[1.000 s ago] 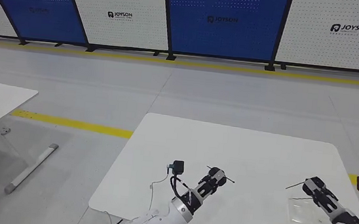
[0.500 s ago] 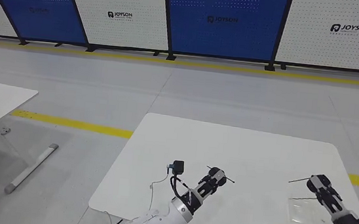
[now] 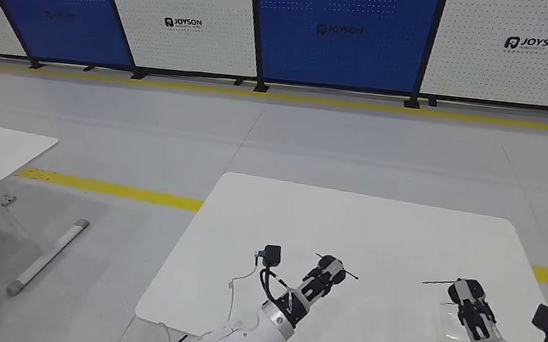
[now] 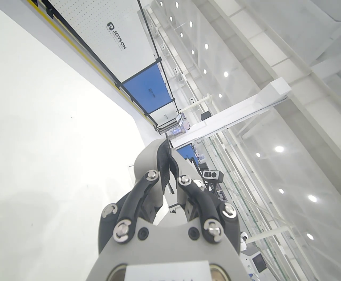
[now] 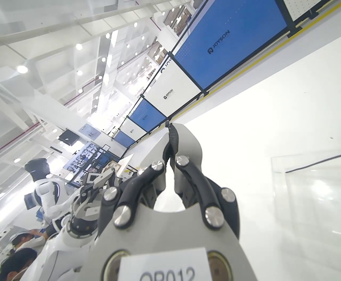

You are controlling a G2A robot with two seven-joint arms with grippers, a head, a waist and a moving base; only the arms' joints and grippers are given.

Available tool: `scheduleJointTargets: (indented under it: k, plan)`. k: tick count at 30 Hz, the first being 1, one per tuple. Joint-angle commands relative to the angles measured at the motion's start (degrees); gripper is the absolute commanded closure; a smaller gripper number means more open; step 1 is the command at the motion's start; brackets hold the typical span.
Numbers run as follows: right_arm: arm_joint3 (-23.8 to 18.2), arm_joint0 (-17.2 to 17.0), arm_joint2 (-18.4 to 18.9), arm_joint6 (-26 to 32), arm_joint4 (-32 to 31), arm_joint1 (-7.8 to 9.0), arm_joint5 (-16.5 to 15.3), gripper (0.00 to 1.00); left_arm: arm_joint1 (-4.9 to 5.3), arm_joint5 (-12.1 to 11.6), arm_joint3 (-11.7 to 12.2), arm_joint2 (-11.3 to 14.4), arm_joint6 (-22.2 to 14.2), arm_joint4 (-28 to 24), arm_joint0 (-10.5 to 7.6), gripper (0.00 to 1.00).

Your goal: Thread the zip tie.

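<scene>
Holding one zip tie (image 5: 311,164): clear tray (image 5: 306,202) (beside right pincer (image 5: 170,133)).

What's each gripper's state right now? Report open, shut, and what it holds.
Left gripper: shut on a zip tie.
Right gripper: shut on a second zip tie.

I have the left end effector (image 3: 335,270) above the near part of the desk (image 3: 369,221), left of centre, with the first zip tie (image 3: 320,257) clamped crosswise in it. Well apart to its right, the right end effector (image 3: 460,286) grips the second zip tie (image 3: 435,282), which points left. It sits above the far edge of the tray (image 5: 306,199), and the third zip tie (image 5: 306,166) lies in that tray.
</scene>
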Motion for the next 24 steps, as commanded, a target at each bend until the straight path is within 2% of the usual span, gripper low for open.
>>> scheduleJointTargets:
  k: [1,7,10,14,21,24]
  plan:
    - [0.0,0.0,0.0,0.0,0.0,0.0,0.0,1.0,0.0,0.0,0.0,0.0,0.0,0.0,0.0,1.0]
    - [0.0,0.0,0.0,0.0,0.0,0.0,0.0,1.0,-0.01,0.0,-0.1,0.1,-0.2,0.2,-0.09,1.0]
    - [0.0,0.0,0.0,0.0,0.0,0.0,0.0,1.0,-0.19,1.3,-0.2,0.9,-1.6,1.2,-0.79,1.0]
    - [0.0,0.0,0.0,0.0,0.0,0.0,0.0,1.0,-0.3,4.1,0.2,2.0,-3.2,5.5,-1.87,1.0]
    - [-0.1,0.1,0.0,0.0,0.0,-0.06,0.0,1.0,-0.3,4.1,0.2,2.0,-3.2,5.5,-1.87,1.0]
    - [-0.8,-0.3,-0.9,-0.7,1.8,-0.56,-1.3,1.0,-0.3,4.1,0.2,2.0,-3.2,5.5,-1.87,1.0]
